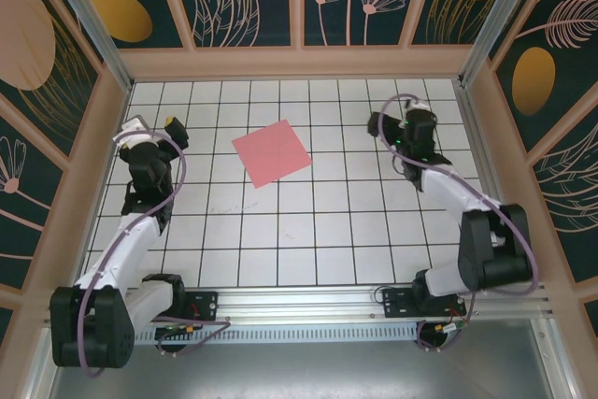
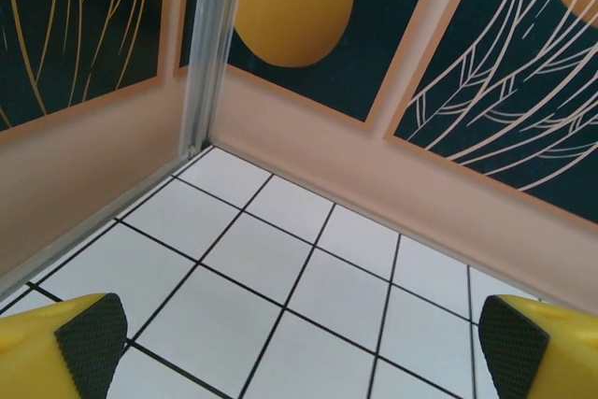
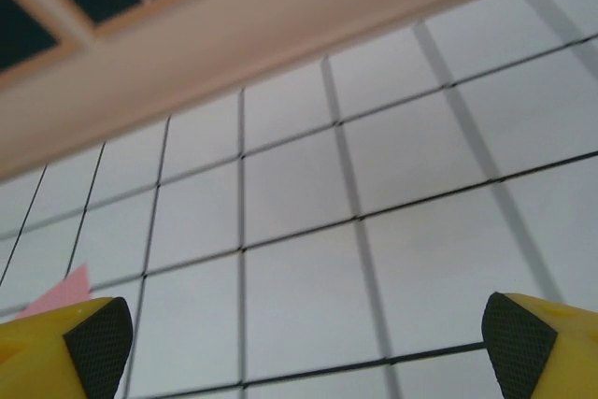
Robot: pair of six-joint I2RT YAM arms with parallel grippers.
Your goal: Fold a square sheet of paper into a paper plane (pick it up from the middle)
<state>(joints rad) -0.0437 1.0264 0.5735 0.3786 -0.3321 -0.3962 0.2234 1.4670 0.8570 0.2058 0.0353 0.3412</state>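
At table's far left, left gripper point(image 1: 149, 128): spread wide, nothing between the black-padded yellow fingers point(image 2: 89, 338) but bare white tile. Aimed at the enclosure's far-left corner, away from the work. Forearm rising from its base at the near edge, elbow bent, wrist held nearly level above the tiled table point(image 1: 280, 259).

At far right, right gripper point(image 1: 392, 126): likewise parted and empty, pads point(image 3: 519, 338) at the lower corners of the wrist view, grid tile in the gap. Turned inward and toward the back wall point(image 1: 299, 63); exact tilt hard to read from above, dark wrist against dark cable. Elbow folded close to the right wall.

Between the two, square sheet of paper point(image 1: 272, 152): salmon-pink, flat, unfolded, on the table's far half, slightly left of the centre line. Touched by neither gripper. Set askew to the grid, one corner toward each arm; being square, no long axis to speak of. Same sheet point(image 3: 61, 292) seen from the right wrist as a pink corner just above the left finger, so lying left of and a little ahead of that gripper. From the left gripper, off to the right, outside its line of aim.

Judged roughly equidistant from both, with the right arm better pointed. Folding not begun. Next move likely to call for a swing inward over the sheet's middle, then a descent.
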